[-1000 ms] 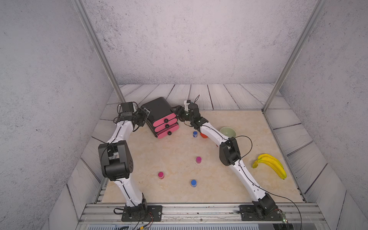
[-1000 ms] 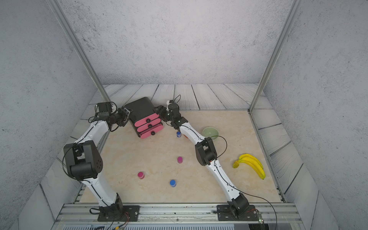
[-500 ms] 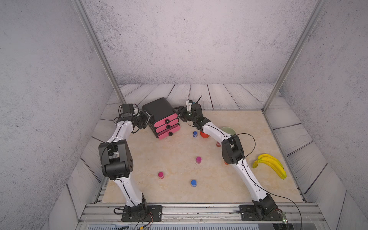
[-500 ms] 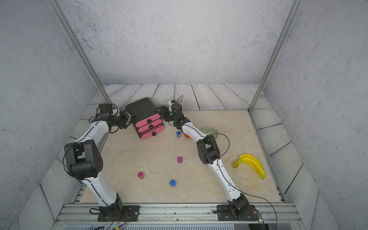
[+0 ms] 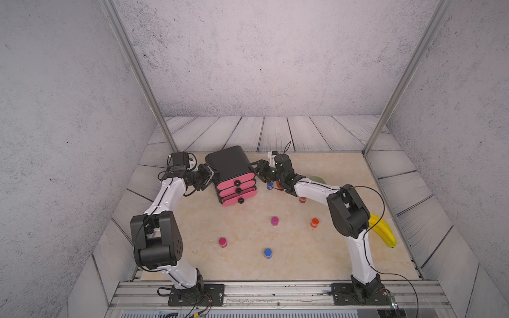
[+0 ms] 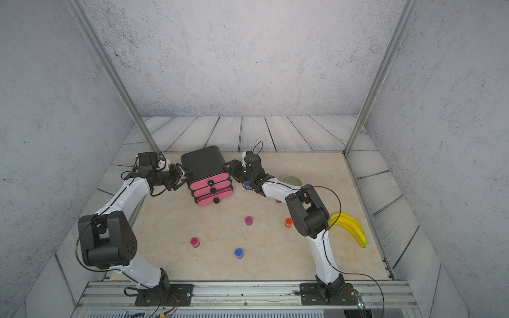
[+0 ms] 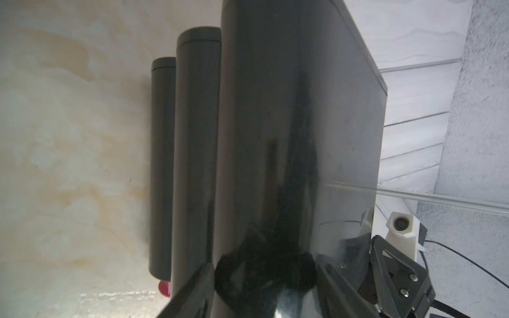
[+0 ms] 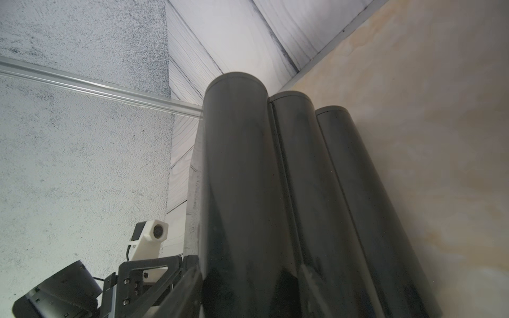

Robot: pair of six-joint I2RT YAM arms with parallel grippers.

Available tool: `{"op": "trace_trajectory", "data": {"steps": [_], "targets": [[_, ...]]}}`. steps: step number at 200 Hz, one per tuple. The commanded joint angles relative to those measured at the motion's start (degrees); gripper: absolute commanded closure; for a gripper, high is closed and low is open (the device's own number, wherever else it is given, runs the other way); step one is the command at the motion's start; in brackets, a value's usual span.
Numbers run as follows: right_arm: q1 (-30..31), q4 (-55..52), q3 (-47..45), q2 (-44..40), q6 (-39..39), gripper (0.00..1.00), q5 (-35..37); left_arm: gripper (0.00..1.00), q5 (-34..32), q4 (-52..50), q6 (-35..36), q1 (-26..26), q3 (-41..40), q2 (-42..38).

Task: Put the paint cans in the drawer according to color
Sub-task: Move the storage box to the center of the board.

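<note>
The drawer (image 5: 230, 165) stood between the claws, left claw (image 5: 205, 176) at its left flank, right claw (image 5: 259, 169) at its right; whether either gripped it could not be told. The cans (image 5: 274, 220) stood outside, on the mat (image 5: 242, 264) in front

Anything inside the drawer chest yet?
The chest's interiors are hidden behind its pink fronts; the bottom one sticks out slightly. Six paint cans sit on the table, so likely nothing.
</note>
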Motion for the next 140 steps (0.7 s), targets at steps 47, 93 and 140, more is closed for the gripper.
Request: {"op": "trace_trajectory", "data": {"steps": [47,93,140], "targets": [[2.3,-14.3,-10.7,-17.0,-14.5,0.35,2.3,0.32,-7.5,-15.5,8.4,-5.4,-1.4,-11.9],[1.8,-32.0,-16.9,-34.3,-35.7,0.23,12.4,0.30,-20.7,-23.2,16.1,-5.5,-0.9,-23.3],[1.8,-23.6,-40.2,-59.8,-45.3,0.25,15.8,0.31,-11.3,-11.9,21.0,-18.9,-13.1,-38.8]]}}
